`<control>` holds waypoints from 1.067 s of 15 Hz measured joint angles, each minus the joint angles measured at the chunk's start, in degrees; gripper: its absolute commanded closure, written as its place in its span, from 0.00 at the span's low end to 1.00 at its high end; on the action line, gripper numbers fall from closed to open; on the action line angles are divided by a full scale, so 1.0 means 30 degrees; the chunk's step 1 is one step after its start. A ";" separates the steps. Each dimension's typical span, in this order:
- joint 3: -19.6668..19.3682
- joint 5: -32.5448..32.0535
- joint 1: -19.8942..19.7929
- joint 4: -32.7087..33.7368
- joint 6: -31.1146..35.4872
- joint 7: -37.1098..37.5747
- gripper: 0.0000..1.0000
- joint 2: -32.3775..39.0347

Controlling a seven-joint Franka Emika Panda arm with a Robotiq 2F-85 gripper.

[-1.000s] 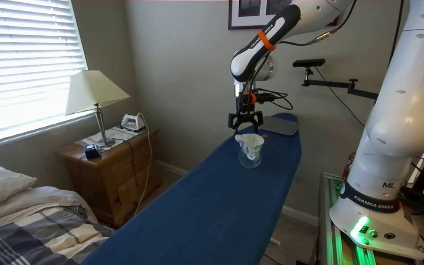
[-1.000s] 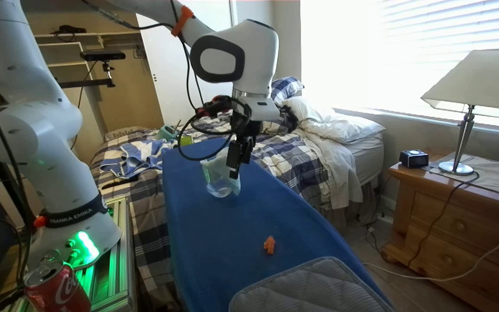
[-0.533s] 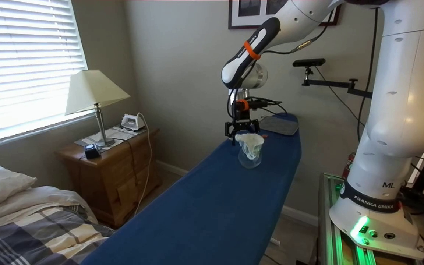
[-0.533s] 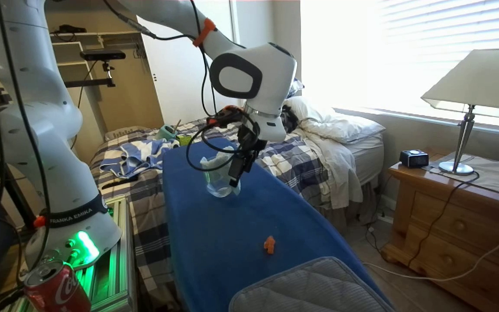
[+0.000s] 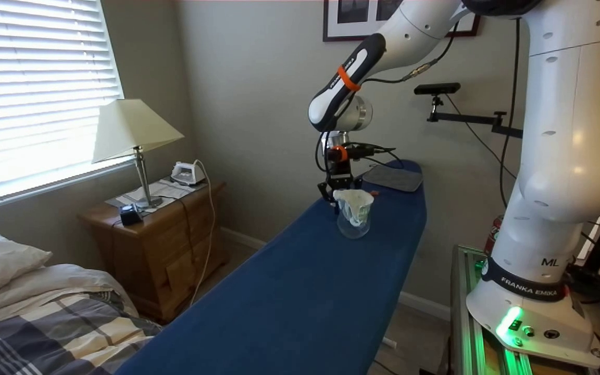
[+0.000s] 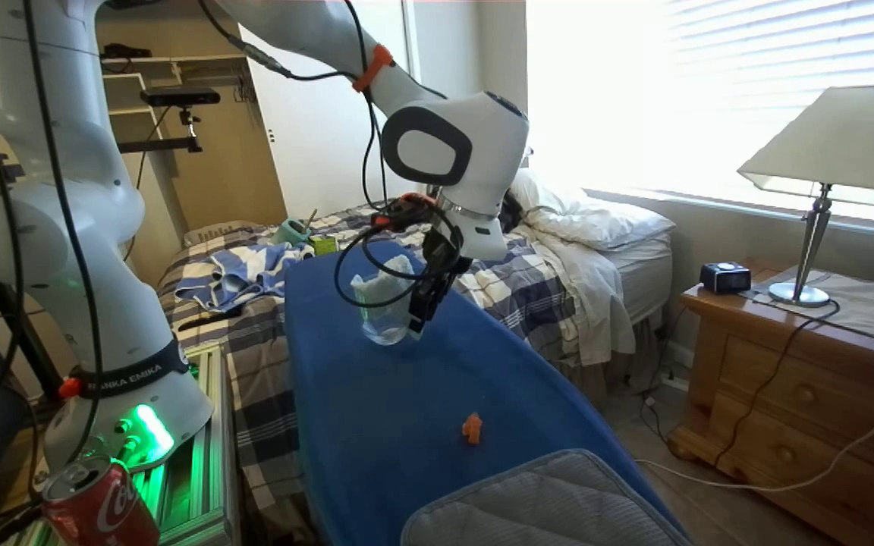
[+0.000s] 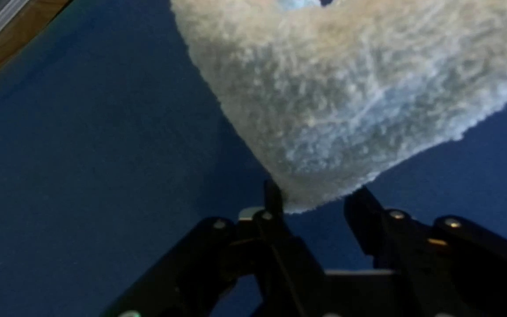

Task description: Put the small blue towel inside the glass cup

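The small, clear, round glass cup (image 5: 353,231) stands on the long, dark-blue, cloth-covered bench (image 5: 300,291). The small, pale blue-white, soft towel (image 5: 354,202) sits at the cup's mouth, partly above it; one corner hangs beyond the rim, between the fingertips of the black two-fingered pincer (image 7: 316,190), just beside the cup. In an exterior view, the small orange lumpy object (image 6: 472,429) lies on the bench before the cup and to its right, the flat grey quilted pad (image 6: 543,512) farther before it. Behind the cup is the dark-blue-and-white plaid-covered bed (image 6: 520,292); well to the cup's right stands the brown wooden nightstand (image 6: 847,387), bearing the tapered cream-shaded lamp (image 6: 839,152).
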 measured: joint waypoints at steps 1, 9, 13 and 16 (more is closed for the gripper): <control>0.0000 0.0000 0.0010 0.0019 0.0000 0.0000 0.94 0.0011; -0.0001 -0.0093 0.0150 0.0263 0.0007 0.0027 0.99 -0.1142; 0.0009 -0.0774 0.0381 -0.0057 0.0007 0.0183 0.99 -0.2887; 0.0180 -0.1904 0.0615 -0.0712 0.0012 0.0731 0.99 -0.4523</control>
